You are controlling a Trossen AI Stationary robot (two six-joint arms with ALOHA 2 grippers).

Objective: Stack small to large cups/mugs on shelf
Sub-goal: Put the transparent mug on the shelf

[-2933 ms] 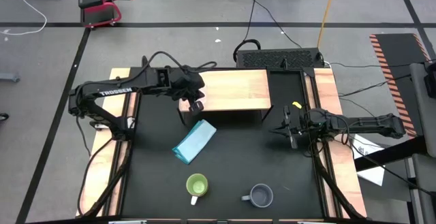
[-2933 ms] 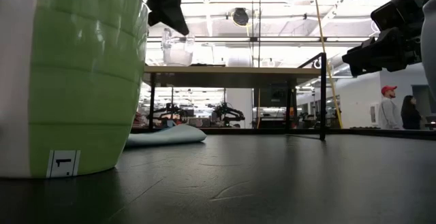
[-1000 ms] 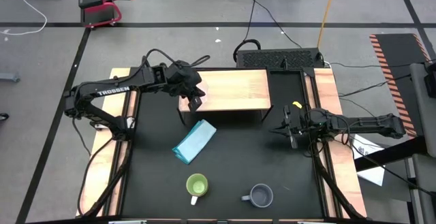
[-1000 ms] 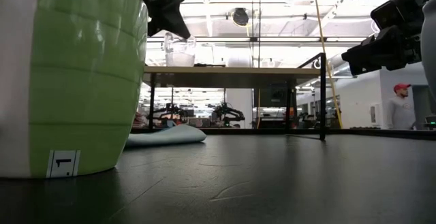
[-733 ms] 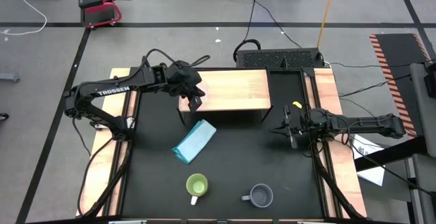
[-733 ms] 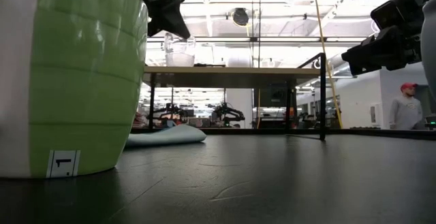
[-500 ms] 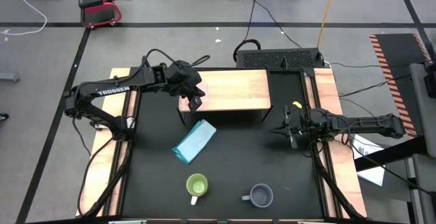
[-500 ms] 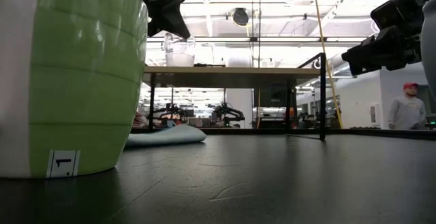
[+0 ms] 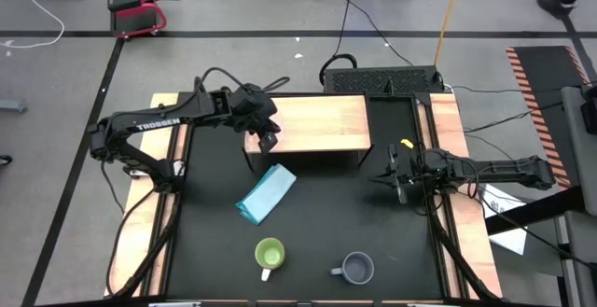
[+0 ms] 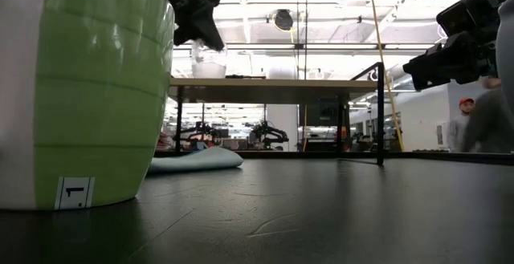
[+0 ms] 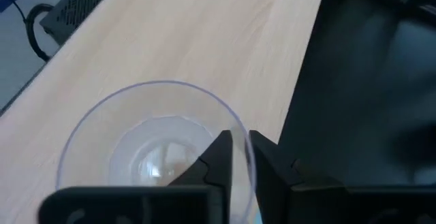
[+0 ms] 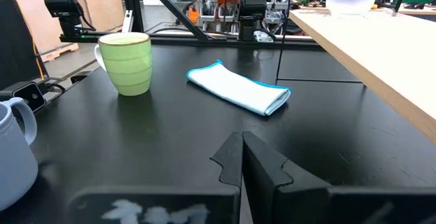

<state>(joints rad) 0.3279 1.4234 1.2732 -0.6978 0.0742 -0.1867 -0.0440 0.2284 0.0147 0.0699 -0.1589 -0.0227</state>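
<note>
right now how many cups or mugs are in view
3. The clear glass cup stands on the shelf at the left gripper; the lime-green mug and grey-blue mug sit on the table's near edge.

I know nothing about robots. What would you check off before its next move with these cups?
1. Glass cup resting on the shelf: ok.
2. Left pincer clear of the glass cup: cannot tell.
3. Green mug upright on the table, nothing touching it: ok.
4. Grey-blue mug upright, apart from the green mug: ok.
5. Right pincer shut and empty at the table's right side: ok.
</note>
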